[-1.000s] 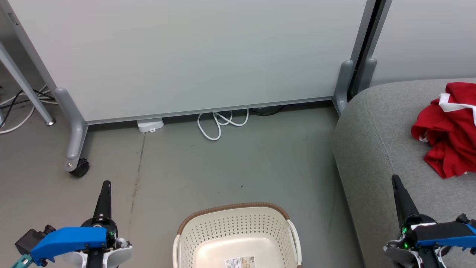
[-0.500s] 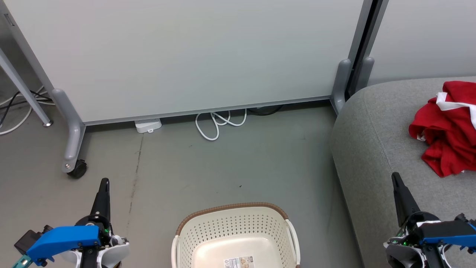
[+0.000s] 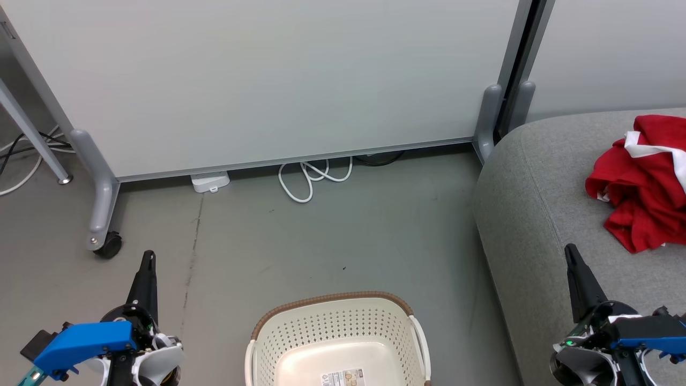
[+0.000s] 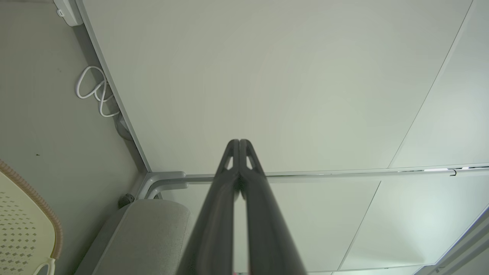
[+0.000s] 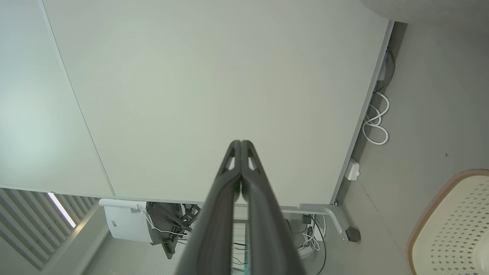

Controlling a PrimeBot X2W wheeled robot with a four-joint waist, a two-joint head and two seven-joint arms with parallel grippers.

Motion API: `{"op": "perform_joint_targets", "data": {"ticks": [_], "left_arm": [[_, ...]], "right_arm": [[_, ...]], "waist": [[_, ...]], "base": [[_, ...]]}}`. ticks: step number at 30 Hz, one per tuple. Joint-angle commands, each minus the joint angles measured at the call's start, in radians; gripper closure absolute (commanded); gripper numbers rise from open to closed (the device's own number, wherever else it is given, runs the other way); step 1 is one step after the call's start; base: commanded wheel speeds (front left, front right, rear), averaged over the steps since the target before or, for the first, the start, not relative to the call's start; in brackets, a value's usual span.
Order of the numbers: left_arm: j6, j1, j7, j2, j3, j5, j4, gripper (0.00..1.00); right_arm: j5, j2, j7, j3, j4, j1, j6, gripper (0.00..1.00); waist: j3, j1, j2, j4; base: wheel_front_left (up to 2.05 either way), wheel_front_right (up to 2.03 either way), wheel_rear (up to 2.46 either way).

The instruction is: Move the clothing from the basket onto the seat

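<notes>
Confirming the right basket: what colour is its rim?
The rim is brown with a woven look, over the cream perforated basket; head view shows it best.

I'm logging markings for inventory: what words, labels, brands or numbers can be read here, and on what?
The sticker inside the basket: printed, but too small and blurred to read.
The clothing on the seat: no lettering shows on the visible folds.
No text can be quoted.

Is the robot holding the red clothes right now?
No, the red clothes lie loose on the grey seat, and the left tool and right tool are shut on nothing.
</notes>
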Motion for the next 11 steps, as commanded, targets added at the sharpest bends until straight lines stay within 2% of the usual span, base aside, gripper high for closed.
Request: {"op": "perform_joint_targets", "data": {"ticks": [1,11], "left_arm": [[-0.009,-0.015,0.006,0.001,0.005,-0.017,-0.005,1.00],[-0.009,-0.013,0.005,0.001,0.004,-0.014,-0.005,1.00]], "right_arm": [[0.019,-0.004,0.005,-0.002,0.002,-0.015,0.001,1.00],[0.015,-0.004,0.004,-0.002,0.002,-0.013,0.001,1.00]], "waist": [[0.000,0.0000,0.0000,-0.001],[0.000,0.0000,0.0000,-0.001]], "base": [[0.00,0.00,0.00],[0.00,0.00,0.00]]}}
